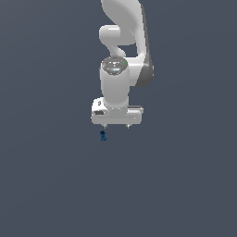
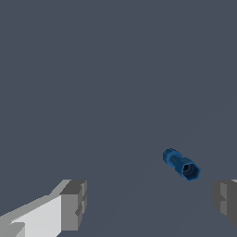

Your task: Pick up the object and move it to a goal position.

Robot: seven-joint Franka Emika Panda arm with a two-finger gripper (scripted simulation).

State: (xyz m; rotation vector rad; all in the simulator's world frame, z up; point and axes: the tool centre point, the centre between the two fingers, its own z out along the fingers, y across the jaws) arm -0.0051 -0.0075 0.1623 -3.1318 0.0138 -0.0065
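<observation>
One blue dumbbell piece (image 1: 102,135) is seen apart from the open, empty end effector (image 1: 116,126); plain grey surface (image 1: 55,185) surrounds.

A simulator's bare scene: flat, featureless grey ground (image 1: 46,185) throughout.

Arm (image 1: 122,28) top & pincer (image 2: 148,203) fingers cropped.

exterior high, distant, wrist close (downward)
</observation>
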